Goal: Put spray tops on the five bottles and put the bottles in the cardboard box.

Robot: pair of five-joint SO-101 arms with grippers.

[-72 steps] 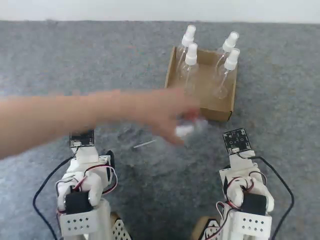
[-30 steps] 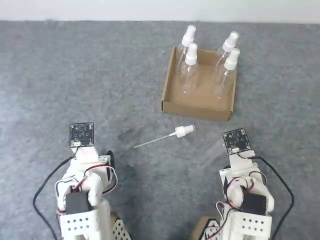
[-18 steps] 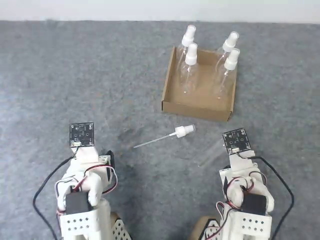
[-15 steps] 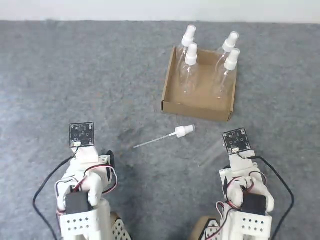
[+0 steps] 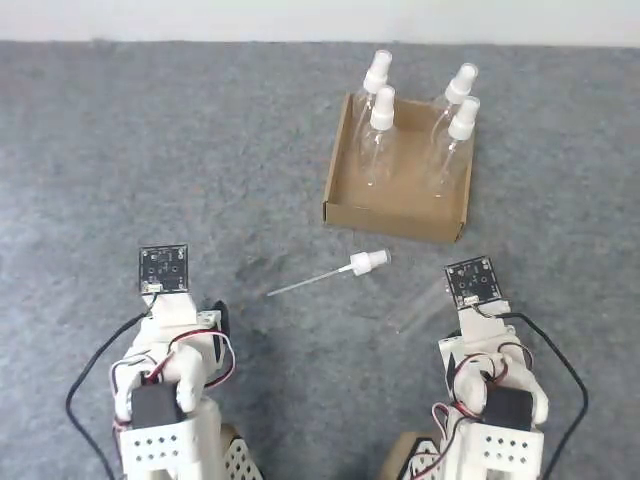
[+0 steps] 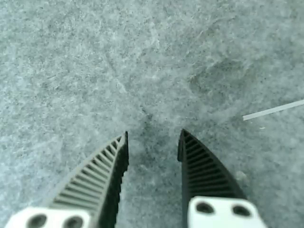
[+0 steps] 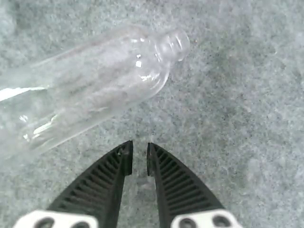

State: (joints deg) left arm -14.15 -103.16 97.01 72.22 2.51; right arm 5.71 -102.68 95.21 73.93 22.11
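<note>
**One bottle not yet capped**

Four capped bottles stood in the cardboard box. The fifth bottle lay open just beside the right gripper — nearly closed, empty. The loose spray top lay near the box. The left gripper was partly open, empty.
</note>
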